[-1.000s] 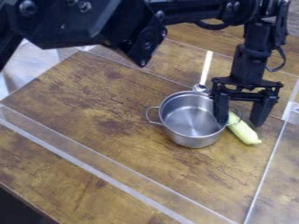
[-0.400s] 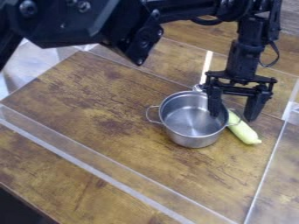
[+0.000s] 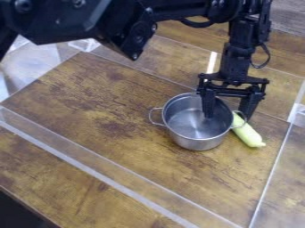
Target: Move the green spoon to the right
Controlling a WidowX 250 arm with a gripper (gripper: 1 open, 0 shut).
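Observation:
The green spoon (image 3: 248,132) is a pale yellow-green elongated piece lying on the wooden table just right of the steel pot (image 3: 193,122). My gripper (image 3: 231,112) hangs above the pot's right rim, up and to the left of the spoon. Its two dark fingers (image 3: 252,109) point down and stand wide open, with nothing between them. The left finger is over the pot's opening.
A silver metal spoon (image 3: 210,73) lies behind the pot, its handle running toward the back. A clear acrylic border (image 3: 272,183) rings the wooden table. The large black arm (image 3: 107,22) fills the upper left.
My gripper has lifted and shifted left, away from the green spoon, toward the pot. It stayed open. The spoon has not moved.

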